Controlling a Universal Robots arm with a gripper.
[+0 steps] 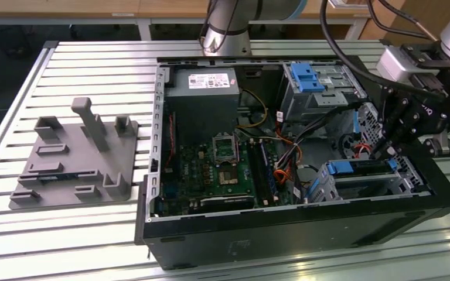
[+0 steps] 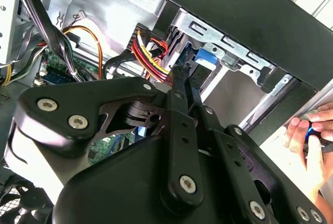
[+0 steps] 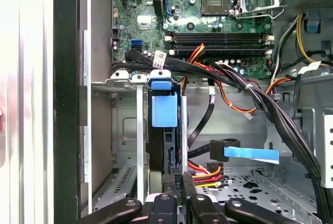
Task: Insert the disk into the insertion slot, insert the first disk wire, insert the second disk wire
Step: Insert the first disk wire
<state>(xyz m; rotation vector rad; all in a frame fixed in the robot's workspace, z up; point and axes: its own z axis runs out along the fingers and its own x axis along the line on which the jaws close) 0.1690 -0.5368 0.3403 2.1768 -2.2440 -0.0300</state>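
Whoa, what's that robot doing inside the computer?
A robot arm's black gripper reaches into an open black computer case. The flat silver disk in its bright blue plastic carrier already sits in the low silver perforated metal cage. The gripper is right at the disk's end, beside a bundle of red, yellow and black wires.

text readable: none | white label (image 1: pixel 211 80) on power supply (image 1: pixel 180 93), well away from gripper (image 1: pixel 379 151): print too small to read | white cable tag (image 3: pixel 158 59), just beyond gripper: marks illegible
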